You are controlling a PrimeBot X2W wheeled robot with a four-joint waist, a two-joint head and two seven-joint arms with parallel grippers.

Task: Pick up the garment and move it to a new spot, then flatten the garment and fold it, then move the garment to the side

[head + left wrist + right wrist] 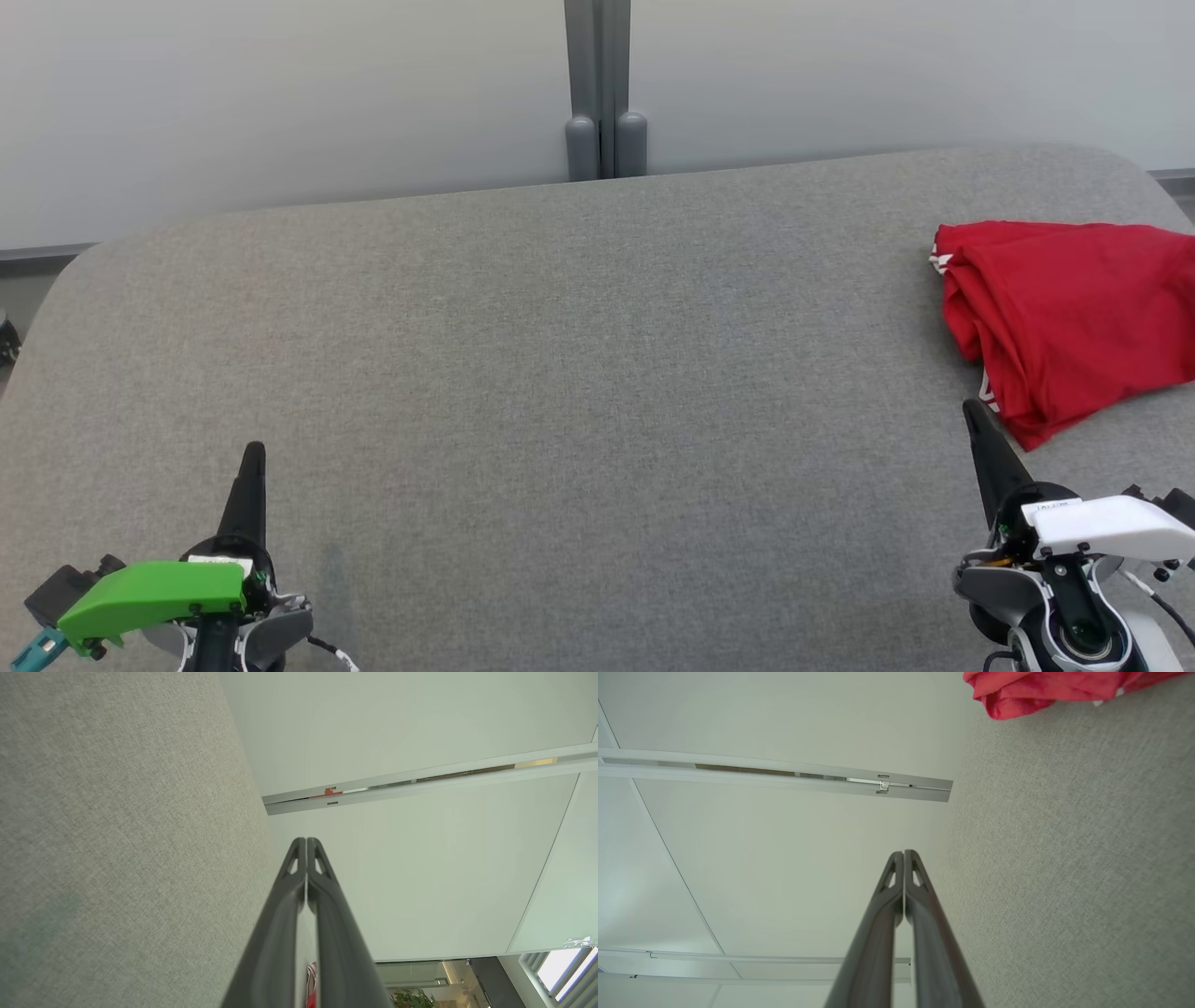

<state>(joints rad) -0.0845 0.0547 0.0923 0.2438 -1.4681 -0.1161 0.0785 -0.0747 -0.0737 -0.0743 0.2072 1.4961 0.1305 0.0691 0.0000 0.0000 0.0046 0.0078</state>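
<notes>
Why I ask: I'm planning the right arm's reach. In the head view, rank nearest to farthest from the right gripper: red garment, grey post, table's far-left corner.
1. The red garment, just beyond the right gripper, at the table's right side.
2. The grey post, behind the far edge, centre.
3. The table's far-left corner, diagonally opposite.

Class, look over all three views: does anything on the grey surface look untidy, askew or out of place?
The red garment at the right side of the grey surface looks untidy: its layers are bunched and rumpled, edges not lined up. Nothing else stands out.
</notes>
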